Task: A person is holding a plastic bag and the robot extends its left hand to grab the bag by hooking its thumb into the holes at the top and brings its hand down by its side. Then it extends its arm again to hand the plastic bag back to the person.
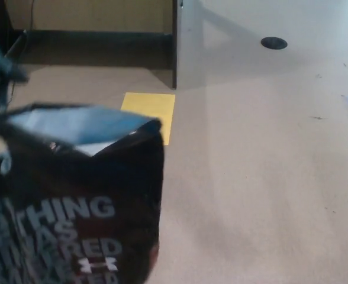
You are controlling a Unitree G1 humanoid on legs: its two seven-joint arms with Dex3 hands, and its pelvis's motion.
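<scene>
One black bag [73, 213], white lettering partly legible: "HING".

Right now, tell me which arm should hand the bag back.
Left. The black bag hangs at the picture's left edge, the robot's left side, with blurred dark shapes above it that may be that hand. No right arm shows anywhere.
</scene>
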